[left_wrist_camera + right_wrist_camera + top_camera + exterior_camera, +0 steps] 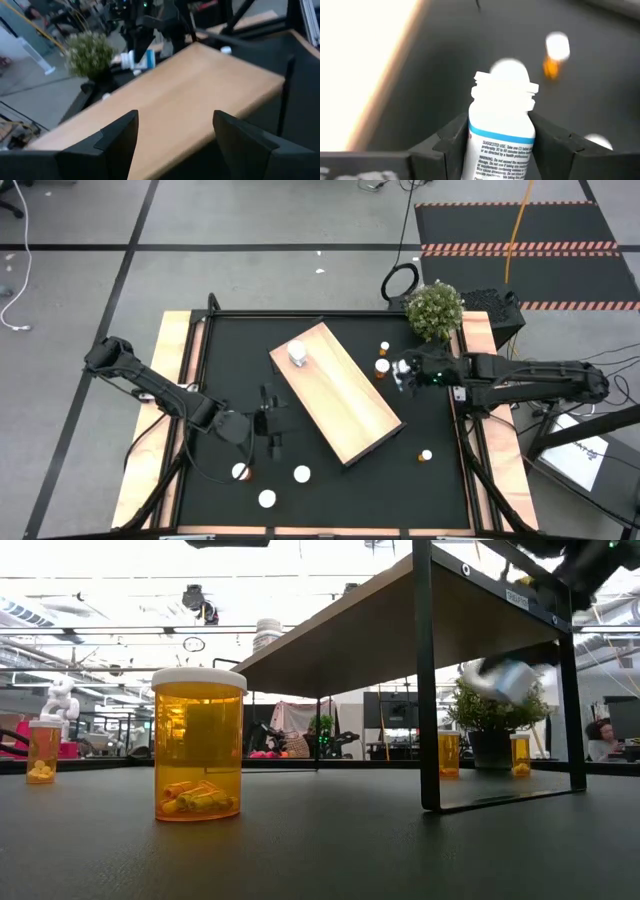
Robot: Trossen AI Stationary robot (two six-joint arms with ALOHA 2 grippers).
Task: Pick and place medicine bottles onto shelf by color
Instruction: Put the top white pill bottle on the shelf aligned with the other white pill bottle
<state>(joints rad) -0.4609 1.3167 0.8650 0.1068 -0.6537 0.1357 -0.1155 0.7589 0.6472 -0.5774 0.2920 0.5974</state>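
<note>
One white bottle (502, 125) grasped in right jaws; left jaws released; orange bottle (198, 745) holds pills

The counter (330, 490) has a black top framed by light wooden side rails (165, 390). At about one o'clock from its middle, on its far right corner, stands a small potted plant (435, 308) with pale green leaves; the low view shows it in a dark pot. Just beyond that corner a black cable coil (400, 280) lies on the grey floor (250, 220), which is crossed by dark lines. At two o'clock, well past the counter, black mats with striped red-and-white edges (520, 248) cover the floor, and an orange cable (518, 225) runs over them.
</note>
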